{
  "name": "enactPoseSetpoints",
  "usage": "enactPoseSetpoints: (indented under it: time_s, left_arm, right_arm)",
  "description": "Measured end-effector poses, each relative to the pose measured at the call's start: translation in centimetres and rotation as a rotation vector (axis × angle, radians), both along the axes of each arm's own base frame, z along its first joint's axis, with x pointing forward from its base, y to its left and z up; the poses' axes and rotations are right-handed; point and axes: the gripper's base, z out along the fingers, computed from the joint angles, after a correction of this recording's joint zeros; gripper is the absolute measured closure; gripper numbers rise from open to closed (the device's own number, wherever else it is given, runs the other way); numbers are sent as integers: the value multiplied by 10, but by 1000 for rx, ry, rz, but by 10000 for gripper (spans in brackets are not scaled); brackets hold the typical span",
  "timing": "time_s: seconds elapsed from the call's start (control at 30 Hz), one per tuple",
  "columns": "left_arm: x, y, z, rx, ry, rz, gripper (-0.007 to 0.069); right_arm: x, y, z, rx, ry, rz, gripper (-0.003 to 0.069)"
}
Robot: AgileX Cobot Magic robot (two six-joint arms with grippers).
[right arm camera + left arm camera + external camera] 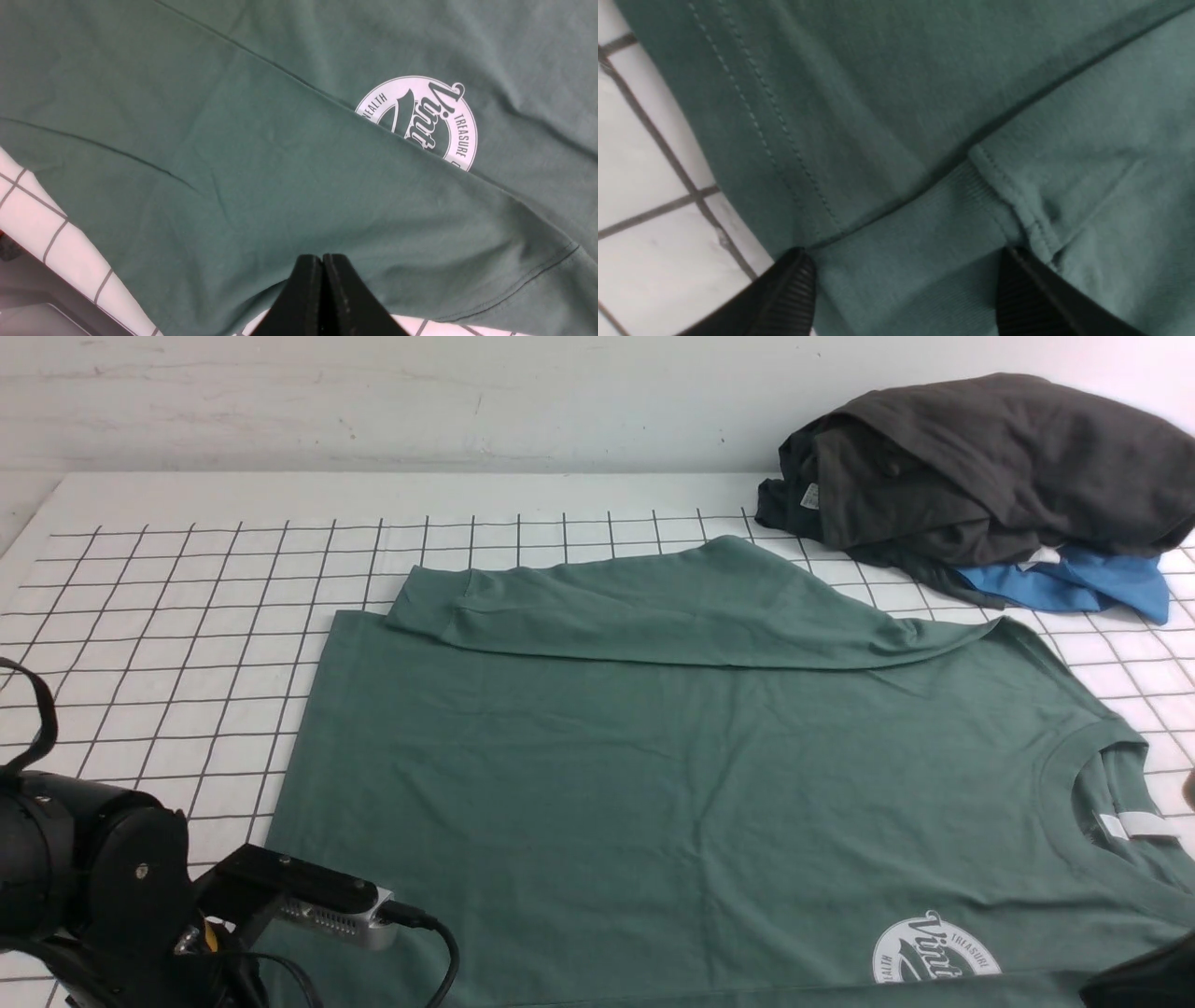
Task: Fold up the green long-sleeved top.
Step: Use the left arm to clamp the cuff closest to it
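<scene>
Left wrist view: left pincer spread wide over the sleeve cuff of the green long-sleeved top, soft floppy cotton flat on the table, so I'd pinch there; right pincer is closed tight.

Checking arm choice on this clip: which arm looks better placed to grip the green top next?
Probably the left: the left pincer stands open astride the ribbed cuff of the green top; the right pincer is shut, over the sleeve.
</scene>
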Motion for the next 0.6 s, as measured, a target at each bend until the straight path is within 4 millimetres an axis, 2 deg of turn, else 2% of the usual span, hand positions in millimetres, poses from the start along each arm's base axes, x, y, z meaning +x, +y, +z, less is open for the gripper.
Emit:
enactPoseSetpoints:
  time_s: [0.13,0.2,0.23,0.27,0.4,0.47,0.5,0.6]
  left_arm:
    - [1,0,0,0,-1,-1,186]
    - [1,0,0,0,-1,-1,256]
    - [1,0,0,0,-1,-1,261]
    - [1,0,0,0,-1,0,314]
    - [1,-1,0,-7,0,4,400]
    - [1,-2,0,-13,1,7,475]
    - [1,-2,0,-13,1,7,475]
    - [1,-2,1,-17,-2,7,547]
  right_arm:
    - [0,0,0,0,-1,0,673]
    - [0,0,0,-1,-2,0,673]
    - [0,0,0,-1,-2,0,673]
    - [0,0,0,0,-3,-1,673]
    - [0,0,0,0,-3,-1,673]
    - [0,0,0,0,-2,-1,673]
    - [0,0,0,0,-3,-1,673]
    - [0,0,0,0,-3,-1,673]
